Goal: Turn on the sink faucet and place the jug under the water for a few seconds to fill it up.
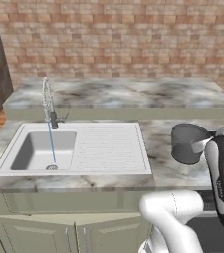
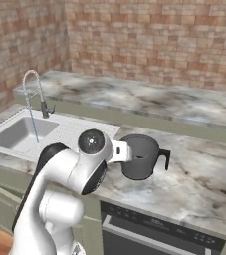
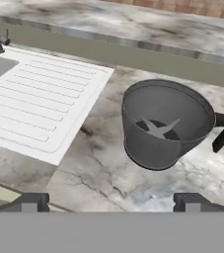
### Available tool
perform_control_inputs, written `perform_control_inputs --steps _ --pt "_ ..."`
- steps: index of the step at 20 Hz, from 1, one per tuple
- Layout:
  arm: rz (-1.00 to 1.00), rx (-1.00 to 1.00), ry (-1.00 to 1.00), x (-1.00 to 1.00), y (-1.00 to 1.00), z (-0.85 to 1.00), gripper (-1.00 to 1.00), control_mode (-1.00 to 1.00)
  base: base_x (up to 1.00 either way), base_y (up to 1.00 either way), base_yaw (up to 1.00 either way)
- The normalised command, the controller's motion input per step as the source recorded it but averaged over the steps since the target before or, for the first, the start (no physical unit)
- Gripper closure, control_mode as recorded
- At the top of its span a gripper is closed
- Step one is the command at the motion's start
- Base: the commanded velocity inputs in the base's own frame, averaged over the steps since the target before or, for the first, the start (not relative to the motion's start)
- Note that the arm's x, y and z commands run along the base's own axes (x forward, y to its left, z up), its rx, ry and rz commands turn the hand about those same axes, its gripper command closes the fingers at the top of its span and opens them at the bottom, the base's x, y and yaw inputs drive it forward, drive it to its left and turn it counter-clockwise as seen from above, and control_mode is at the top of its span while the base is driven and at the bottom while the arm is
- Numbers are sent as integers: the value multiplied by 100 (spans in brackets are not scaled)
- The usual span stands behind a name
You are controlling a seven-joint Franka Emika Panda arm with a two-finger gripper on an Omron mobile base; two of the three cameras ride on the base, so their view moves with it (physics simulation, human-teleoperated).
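In the hand view, the gripper (image 3: 111, 201) sits nearest, its two dark fingertips (image 3: 30, 201) standing wide apart with nothing between them, poised above the marbled counter (image 3: 98, 173). Just beyond them the jug (image 3: 165, 123) stands upright on the counter, its wide mouth facing up, a dark handle sticking out on its right side. It is empty of water as far as the inside shows.

In the right base view the white arm (image 2: 69, 174) bends up from the lower left, and the jug (image 2: 139, 157) rests on the counter just past the hand, to the right of the sink (image 2: 74, 130). In the left base view the jug (image 1: 187, 143) stands well apart from the basin, beyond the ribbed draining board (image 1: 108, 147).

Farther off, the sink faucet (image 1: 49, 104) rises at the back edge of the basin, its coiled neck arching over. The water (image 1: 51, 143) runs from it as a thin blue stream, straight down to the round drain (image 1: 52, 167). Behind everything, a raised marbled ledge (image 1: 123, 94) meets the brick wall (image 1: 118, 37).
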Motion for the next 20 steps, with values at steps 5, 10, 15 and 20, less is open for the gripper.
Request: perform_control_inputs --steps 5,10,15,20 --pt "31 0 -15 -1 -58 13 -100 -100 0 0 0" --pt "30 0 -8 -2 -92 2 -100 -100 0 0 0" --pt "27 1 -1 1 -100 0 -100 -100 0 0 0" --pt "23 3 0 30 -76 0 -100 -100 0 0 0"
